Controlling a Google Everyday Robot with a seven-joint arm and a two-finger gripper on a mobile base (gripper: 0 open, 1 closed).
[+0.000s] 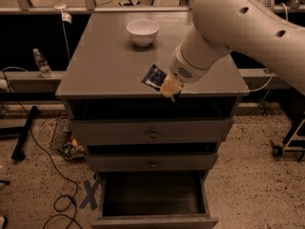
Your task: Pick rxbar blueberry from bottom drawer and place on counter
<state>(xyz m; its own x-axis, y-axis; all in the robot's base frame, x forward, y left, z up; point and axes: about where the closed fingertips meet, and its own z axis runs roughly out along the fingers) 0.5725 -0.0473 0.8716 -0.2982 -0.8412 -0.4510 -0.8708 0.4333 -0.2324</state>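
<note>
The claw [166,87], at frame centre, is clamped on the rxbar blueberry [153,76], held over the counter [105,66] near its front edge. The arm leaves the claw's base in view. The open bottom drawer [152,222] is cut off by the frame's lower edge.

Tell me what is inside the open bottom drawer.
The bottom drawer shows only its dark bare floor; the strip behind its front wall is hidden. The gripper holds the rxbar blueberry over the counter.
</note>
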